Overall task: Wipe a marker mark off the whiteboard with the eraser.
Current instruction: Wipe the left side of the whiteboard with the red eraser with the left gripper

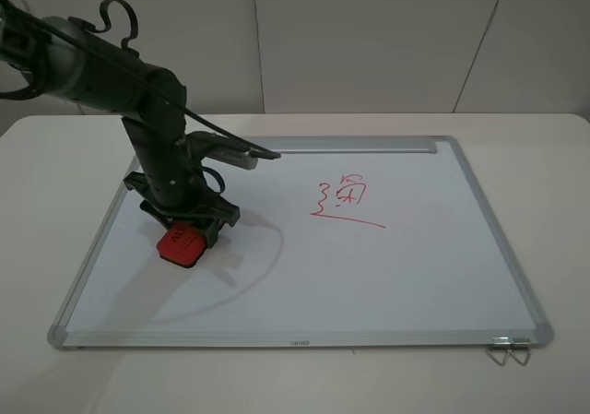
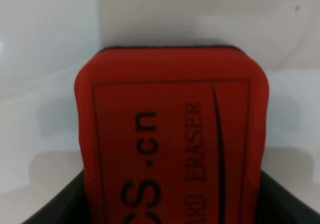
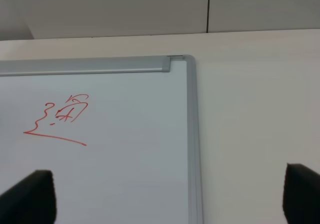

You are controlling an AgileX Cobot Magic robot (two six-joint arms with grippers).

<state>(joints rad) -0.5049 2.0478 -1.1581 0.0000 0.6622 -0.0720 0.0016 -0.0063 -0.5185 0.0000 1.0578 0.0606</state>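
Observation:
The red eraser (image 1: pixel 181 246) rests with its felt base on the left part of the whiteboard (image 1: pixel 369 276). My left gripper (image 1: pixel 187 230) is shut on it from above. In the left wrist view the eraser (image 2: pixel 170 124) fills the frame, printed top up, with dark fingers (image 2: pixel 55 204) at its sides and bare board (image 2: pixel 45 59) beyond. The marker mark with crossed slanting strokes shows in no view; the eraser and arm hide the board beneath them. My right gripper (image 3: pixel 170 199) hovers open short of the board, facing its right edge (image 3: pixel 192 134), out of the exterior high view.
A different red scribble (image 1: pixel 343 200) with a zigzag, small box and long underline sits right of the board's centre, seen as the same scribble (image 3: pixel 62 116) from the right wrist. The grey tray strip (image 1: pixel 359 145) runs along the far edge. Metal clips (image 1: pixel 509 350) lie at the near right corner.

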